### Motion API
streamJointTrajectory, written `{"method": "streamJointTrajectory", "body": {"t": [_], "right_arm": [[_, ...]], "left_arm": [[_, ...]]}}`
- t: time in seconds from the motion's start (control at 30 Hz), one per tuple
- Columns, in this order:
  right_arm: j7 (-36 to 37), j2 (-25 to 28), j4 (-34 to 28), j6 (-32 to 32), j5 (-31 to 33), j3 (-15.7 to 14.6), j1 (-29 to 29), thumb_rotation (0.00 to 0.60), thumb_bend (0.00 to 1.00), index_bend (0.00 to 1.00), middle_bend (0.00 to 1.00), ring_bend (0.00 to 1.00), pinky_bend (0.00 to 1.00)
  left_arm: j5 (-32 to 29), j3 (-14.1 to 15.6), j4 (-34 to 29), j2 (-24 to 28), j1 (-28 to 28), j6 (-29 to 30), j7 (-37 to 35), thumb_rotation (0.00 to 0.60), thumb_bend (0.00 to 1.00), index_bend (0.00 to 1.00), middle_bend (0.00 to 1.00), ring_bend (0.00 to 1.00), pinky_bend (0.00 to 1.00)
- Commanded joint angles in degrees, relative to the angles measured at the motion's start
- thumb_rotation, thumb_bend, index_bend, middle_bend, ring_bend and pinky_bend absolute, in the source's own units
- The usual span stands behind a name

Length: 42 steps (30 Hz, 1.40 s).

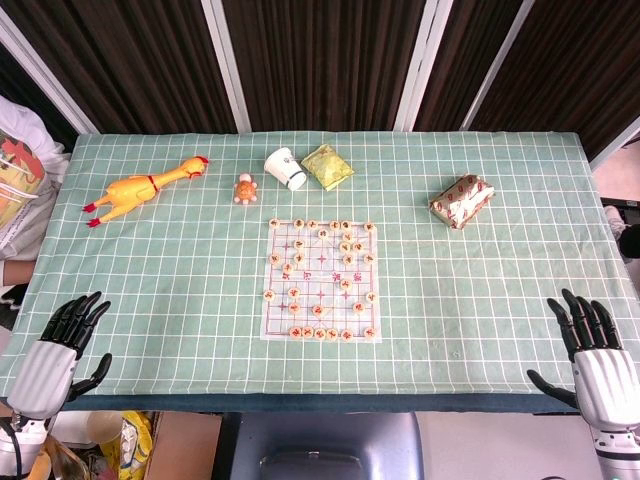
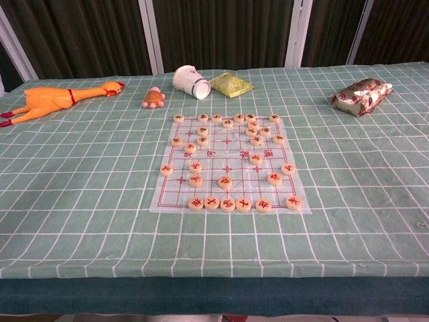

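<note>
Black-fingered left hand (image 1: 62,345) and right hand (image 1: 590,345) released, fingers spread, flanking square board (image 1: 320,281) of round wooden discs (image 2: 228,203)

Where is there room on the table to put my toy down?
Bare cloth lies left of the chess board, below the rubber chicken, and right of it, below the foil packet. The near edge by the left hand and right hand is free too. It is crowded behind the board, around the cup.
</note>
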Motion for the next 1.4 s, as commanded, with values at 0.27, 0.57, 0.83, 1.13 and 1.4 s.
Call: {"method": "streamJointTrajectory", "body": {"t": [0.27, 0.57, 0.83, 1.13, 1.4], "right_arm": [[1.2, 0.0, -0.5, -2.0, -1.9, -1.0, 0.8, 0.600, 0.24, 0.00, 0.00, 0.00, 0.00], [1.9, -0.1, -1.1, -6.2, -3.1, -1.9, 2.9, 0.600, 0.24, 0.00, 0.00, 0.00, 0.00], [0.3, -0.6, -1.4, -8.8, -1.1, -1.3, 4.0, 0.600, 0.24, 0.00, 0.00, 0.00, 0.00], [1.1, -0.3, -1.4, -9.5, -0.1, -1.1, 4.4, 0.600, 0.24, 0.00, 0.00, 0.00, 0.00], [3.5, 0.5, -0.9, -9.3, 0.1, -1.2, 4.5, 0.600, 0.24, 0.00, 0.00, 0.00, 0.00]], "left_arm": [[0.0, -3.1, 0.0, -5.9, -8.8, -7.5, -22.8, 0.600, 0.41, 0.16, 0.00, 0.00, 0.13], [-19.4, -14.6, 2.4, -15.3, -20.8, -24.3, -8.6, 0.600, 0.41, 0.25, 0.00, 0.00, 0.12], [-30.4, -19.8, 6.4, -23.5, -27.5, -29.4, 4.0, 0.600, 0.41, 0.26, 0.00, 0.00, 0.11], [-39.0, -21.3, 18.3, -32.9, -35.0, -33.1, 17.8, 0.600, 0.41, 0.26, 0.00, 0.00, 0.10], [-43.9, -21.9, 29.3, -39.2, -39.1, -38.4, 19.8, 0.600, 0.39, 0.31, 0.00, 0.00, 0.11]]}}
